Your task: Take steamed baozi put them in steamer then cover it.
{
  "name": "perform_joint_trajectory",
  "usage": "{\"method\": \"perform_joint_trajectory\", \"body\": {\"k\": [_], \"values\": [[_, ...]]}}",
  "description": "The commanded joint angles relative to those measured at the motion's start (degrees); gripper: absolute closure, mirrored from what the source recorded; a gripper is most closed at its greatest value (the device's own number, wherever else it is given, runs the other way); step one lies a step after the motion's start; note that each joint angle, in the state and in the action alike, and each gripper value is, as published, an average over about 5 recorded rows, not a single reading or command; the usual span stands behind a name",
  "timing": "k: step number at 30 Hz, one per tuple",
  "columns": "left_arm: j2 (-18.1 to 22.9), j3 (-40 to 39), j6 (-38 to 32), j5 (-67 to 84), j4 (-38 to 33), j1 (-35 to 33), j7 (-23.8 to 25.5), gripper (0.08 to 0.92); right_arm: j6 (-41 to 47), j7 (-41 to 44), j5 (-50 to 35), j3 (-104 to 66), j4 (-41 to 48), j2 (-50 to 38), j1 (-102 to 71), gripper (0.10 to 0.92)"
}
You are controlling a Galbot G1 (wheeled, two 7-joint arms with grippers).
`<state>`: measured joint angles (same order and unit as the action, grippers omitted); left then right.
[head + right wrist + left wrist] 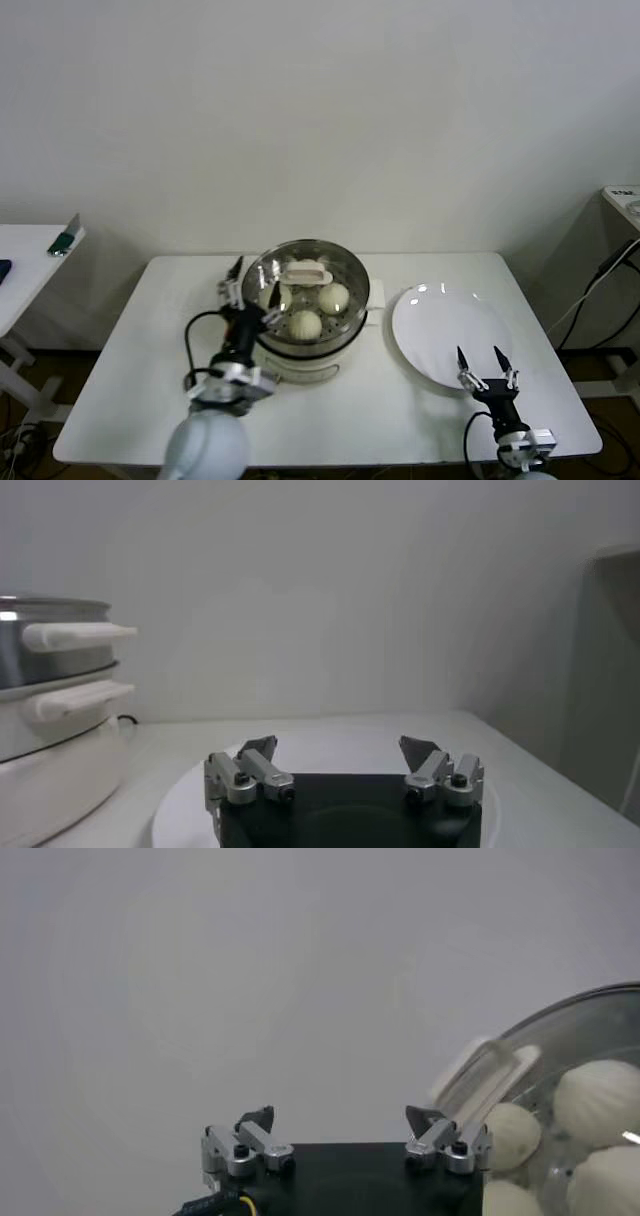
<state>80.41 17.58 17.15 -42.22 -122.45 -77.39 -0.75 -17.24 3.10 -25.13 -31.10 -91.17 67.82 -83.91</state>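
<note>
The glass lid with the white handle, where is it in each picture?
Head view: the cover sits on the steamer, mid-table, over the baozi.
Left wrist view: the cover is at the right edge, beside the left claw.
Right wrist view: not visible.
Shared landmark: the steamer.

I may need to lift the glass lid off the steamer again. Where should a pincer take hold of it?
Grip the cream-white oblong handle at the centre of the glass lid, coming straight down from above with fingers across its narrow width. The handle stands raised off the smooth dome; the rim sits flush on the steamer, offering little purchase.
</note>
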Motion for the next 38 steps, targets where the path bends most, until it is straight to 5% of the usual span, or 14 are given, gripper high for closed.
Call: {"method": "perform_joint_trajectory", "body": {"k": [1,6,16,38], "values": [[-5.71,29.07,-22.04,51.28,2.71,-17.98,-5.08,0.177,-1.33,-1.2,1.98,0.66,-0.67,0.8,0.54,0.203],[-5.84,28.2,-26.08,56.16,6.95,-22.16,-4.57,0.177,-1.58,-1.53,2.3,1.17,-0.24,1.23,1.3,0.203],[-3.93,21.55,-35.87,54.64,20.0,-20.11,-3.75,0.177,-1.76,-1.78,2.88,2.13,0.44,1.62,1.26,0.203],[-2.95,18.9,-37.06,53.98,18.8,-20.8,-3.44,0.177,-2.19,-1.74,3.0,2.03,0.22,1.25,0.48,0.203]]}}
